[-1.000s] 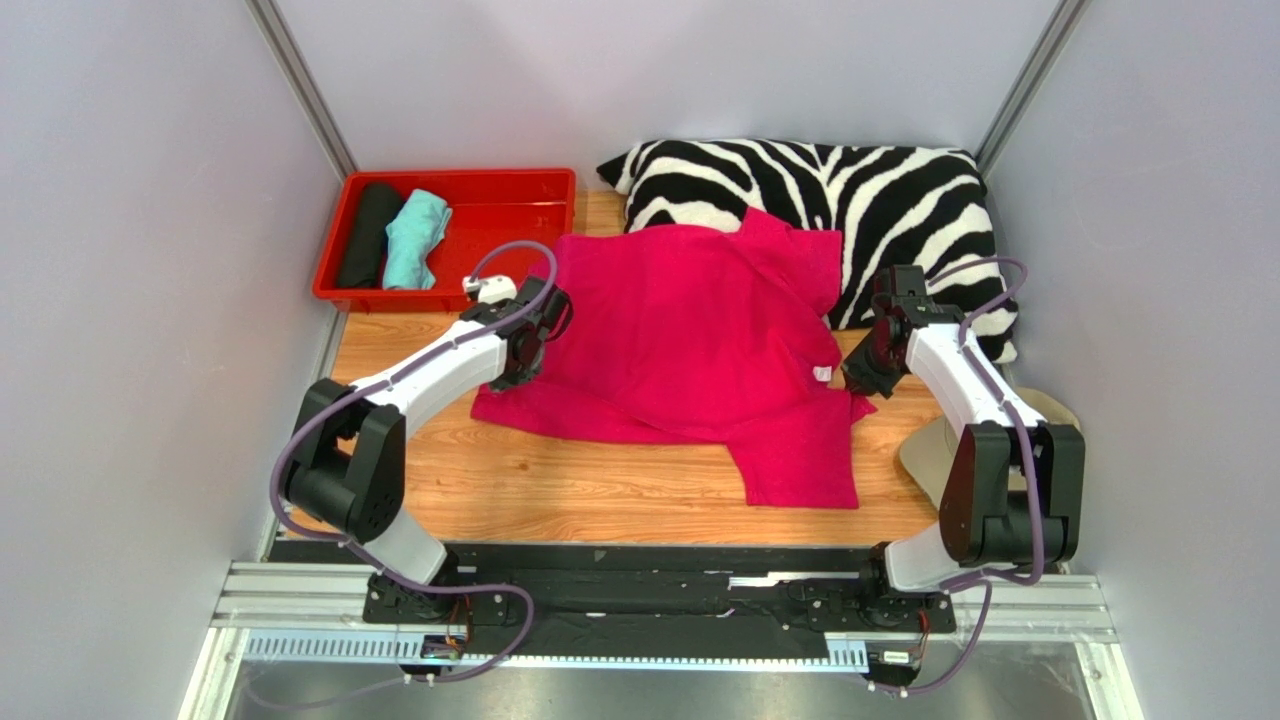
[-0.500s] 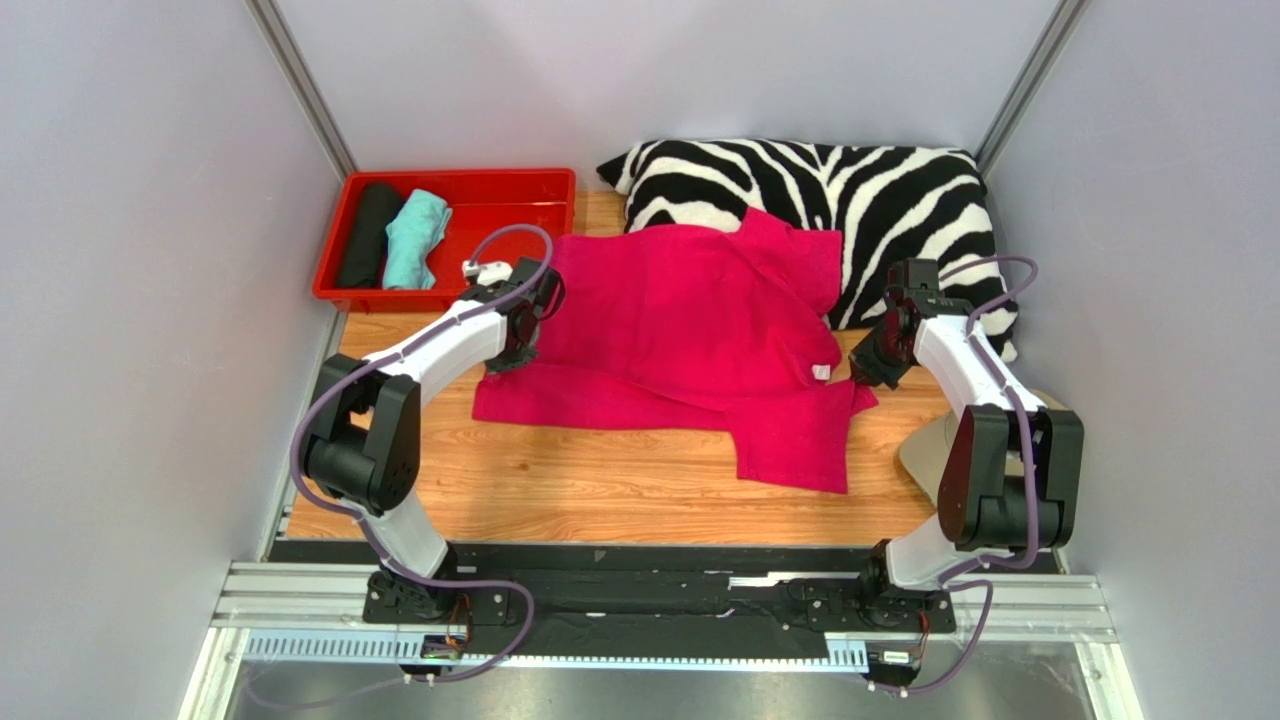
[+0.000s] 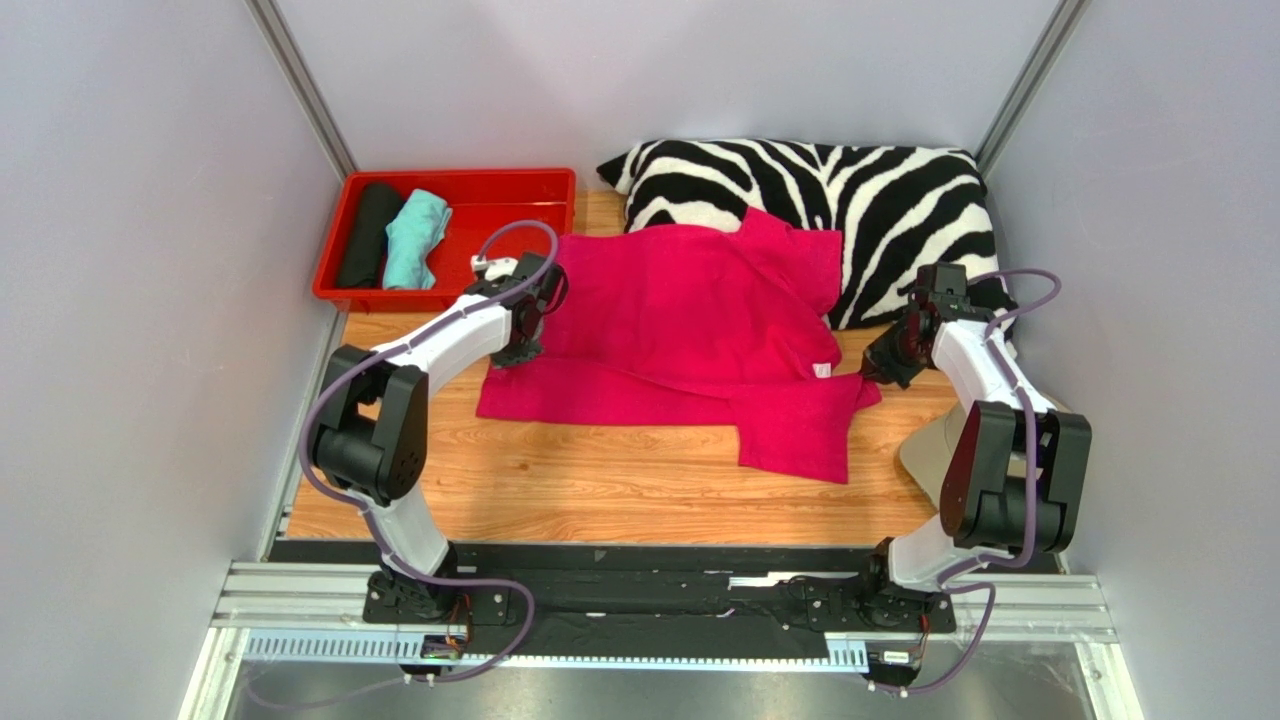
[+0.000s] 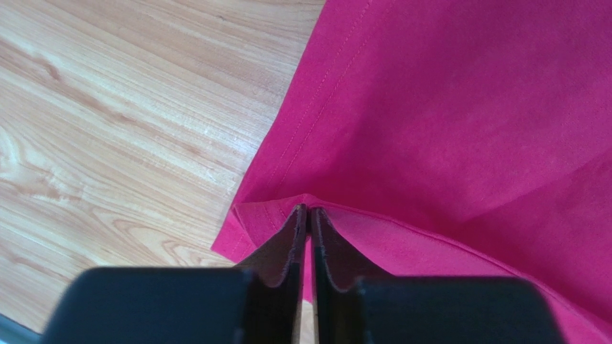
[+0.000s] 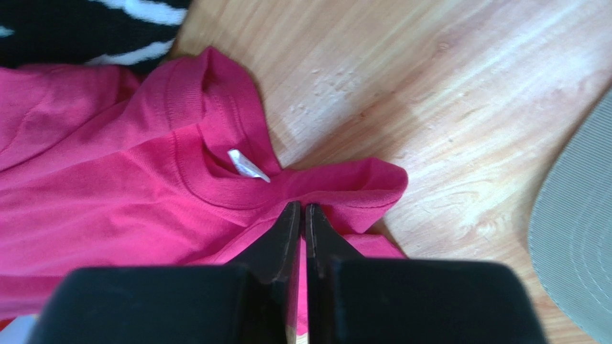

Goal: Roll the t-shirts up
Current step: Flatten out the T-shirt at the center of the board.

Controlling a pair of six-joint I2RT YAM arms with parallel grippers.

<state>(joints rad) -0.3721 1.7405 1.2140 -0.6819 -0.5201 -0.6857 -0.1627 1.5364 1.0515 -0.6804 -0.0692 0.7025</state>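
Two end effectors are clamped on the pink t-shirt (image 3: 684, 323), which is spread over the middle of the tabletop (image 3: 601, 488), its top edge lapped onto the zebra pillow (image 3: 842, 188). The left end effector (image 4: 307, 211) is pinched tight on a folded hem at the shirt's left edge. The right end effector (image 5: 302, 208) is closed on cloth just below the white tag (image 5: 248, 163). At upper left, a black roll (image 3: 368, 233) and a mint roll (image 3: 416, 237) are seen side by side in the red tray (image 3: 511, 203).
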